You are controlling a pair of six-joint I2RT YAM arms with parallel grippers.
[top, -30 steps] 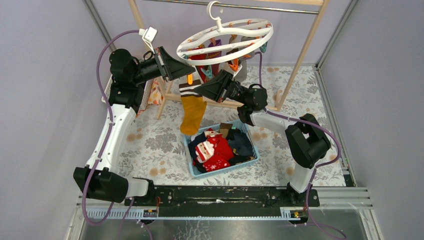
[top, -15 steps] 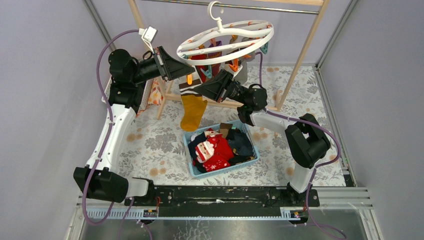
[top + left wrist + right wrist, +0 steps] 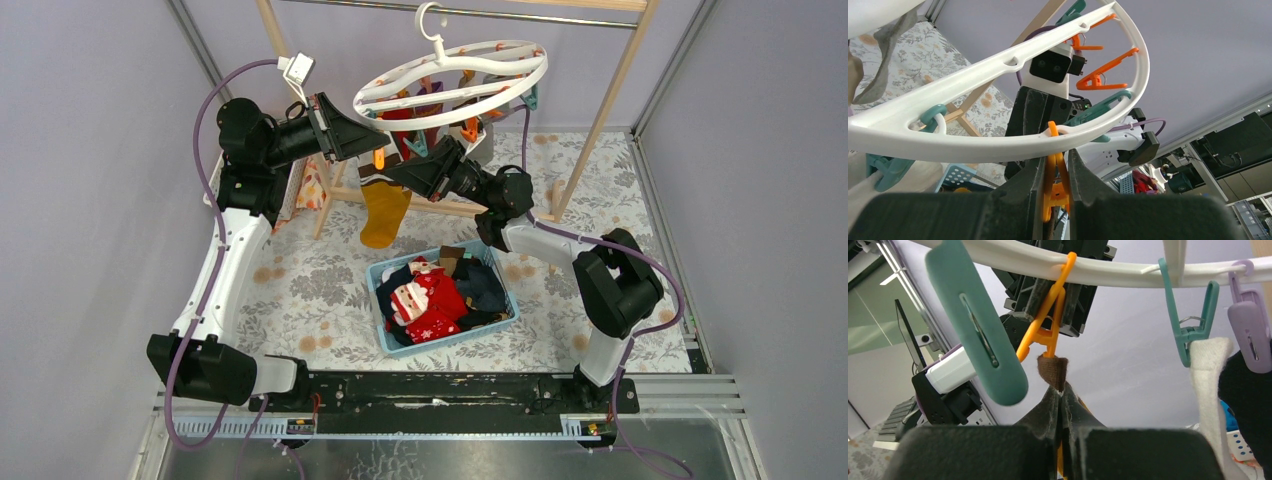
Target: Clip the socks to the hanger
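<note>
– Still just under the ring, that mustard sock [image 3: 383, 212]: the right gripper [image 3: 395, 172] is holding it there.
– Yes. What do you see nearest us?
– A blue basket [image 3: 507, 305] on the flowered cloth, with the other socks [image 3: 425, 298] heaped inside, red and navy ones.
– And above it?
– The right gripper's jaws are pinched tight on the sock's brown cuff [image 3: 1053, 371], its tip just under an orange clip [image 3: 1048, 315]. The foot hangs free below.
– The other arm?
– The left gripper [image 3: 1055, 165] has its jaws narrow, pressed on both sides of that same orange clip.
– The clip hangs from what?
– From the rim of the white round hanger [image 3: 450, 75]. A teal clip [image 3: 1193, 315] beside it holds a white sock [image 3: 1210, 385].
– And behind?
– The hanger's hook rests on the wooden rail frame [image 3: 615, 80].
</note>
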